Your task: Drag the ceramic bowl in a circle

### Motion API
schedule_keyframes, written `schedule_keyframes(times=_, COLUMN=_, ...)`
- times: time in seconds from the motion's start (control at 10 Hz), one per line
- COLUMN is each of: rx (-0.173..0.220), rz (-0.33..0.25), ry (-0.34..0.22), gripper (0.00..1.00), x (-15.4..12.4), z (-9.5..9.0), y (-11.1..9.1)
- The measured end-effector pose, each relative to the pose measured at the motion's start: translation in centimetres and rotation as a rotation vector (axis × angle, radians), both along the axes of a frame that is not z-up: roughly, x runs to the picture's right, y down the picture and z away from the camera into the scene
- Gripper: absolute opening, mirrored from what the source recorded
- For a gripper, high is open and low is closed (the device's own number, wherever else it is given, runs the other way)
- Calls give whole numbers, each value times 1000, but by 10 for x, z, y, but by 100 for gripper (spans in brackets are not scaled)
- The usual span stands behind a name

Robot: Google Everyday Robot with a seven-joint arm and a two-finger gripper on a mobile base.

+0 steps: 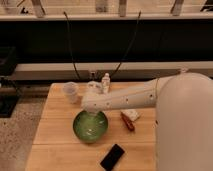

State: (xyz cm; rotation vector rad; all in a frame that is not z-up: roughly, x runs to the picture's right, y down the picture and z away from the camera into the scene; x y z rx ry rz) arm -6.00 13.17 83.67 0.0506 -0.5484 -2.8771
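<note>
The ceramic bowl is round, shallow and glossy green with a paler centre. It sits on the wooden table, left of the middle and towards the front. My white arm reaches in from the right. My gripper points down at the far rim of the bowl, on or just inside it. The wrist hides the contact point.
A translucent plastic cup stands at the back left, close to the arm's end. A small white bottle is at the back edge. A white packet and a reddish bar lie right of the bowl. A black phone lies at the front.
</note>
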Motion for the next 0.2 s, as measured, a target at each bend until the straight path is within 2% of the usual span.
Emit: schedule_keyframes(times=0.2, rx=-10, rz=4, ry=14, gripper=1, x=14, z=-2, y=3)
